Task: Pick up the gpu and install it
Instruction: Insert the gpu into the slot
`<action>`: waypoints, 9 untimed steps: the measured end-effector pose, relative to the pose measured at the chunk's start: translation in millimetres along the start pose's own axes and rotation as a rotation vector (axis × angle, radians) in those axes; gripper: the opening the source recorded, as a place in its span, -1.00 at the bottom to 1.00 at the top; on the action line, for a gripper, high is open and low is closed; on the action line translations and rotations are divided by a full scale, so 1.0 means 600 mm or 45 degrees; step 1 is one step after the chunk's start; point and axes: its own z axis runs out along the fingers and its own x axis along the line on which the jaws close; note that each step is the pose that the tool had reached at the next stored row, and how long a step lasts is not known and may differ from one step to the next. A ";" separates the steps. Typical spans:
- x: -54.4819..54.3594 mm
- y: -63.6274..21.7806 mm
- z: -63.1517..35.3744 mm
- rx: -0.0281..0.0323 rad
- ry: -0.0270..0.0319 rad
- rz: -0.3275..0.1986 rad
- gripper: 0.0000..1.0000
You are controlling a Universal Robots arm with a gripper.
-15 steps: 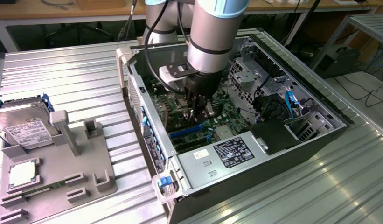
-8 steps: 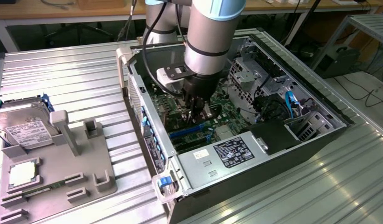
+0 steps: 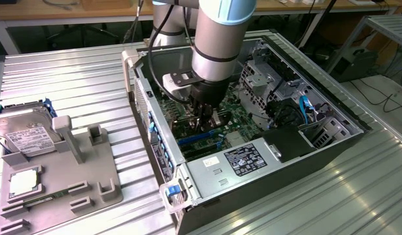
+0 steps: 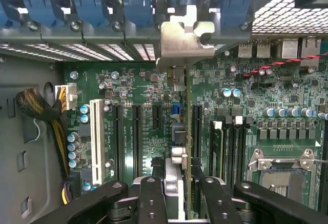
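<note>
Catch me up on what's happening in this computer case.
The robot arm reaches down into the open computer case. Its claw is closed on the gpu, holding it edge-on over the motherboard's expansion slots, with the card's metal bracket at the rear slot openings. Whether the card is fully seated cannot be told.

1. One robot arm point(image 3: 217, 44), carrying one tool point(image 4: 179, 183).
2. One gpu point(image 4: 179, 43).
3. One open computer case point(image 3: 266, 200), with one motherboard point(image 4: 143, 80) inside.
4. One white slot point(image 4: 96, 137) and one processor socket point(image 4: 279, 170) on that board.
5. One hard drive point(image 3: 28, 137) and one grey fixture point(image 3: 70, 181) on the surface point(image 3: 70, 78).
</note>
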 end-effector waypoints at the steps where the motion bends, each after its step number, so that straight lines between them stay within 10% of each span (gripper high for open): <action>1: 0.000 0.000 0.001 0.0002 -0.0002 0.000 -0.39; 9: 0.000 0.004 0.011 0.0000 -0.0001 0.000 -0.39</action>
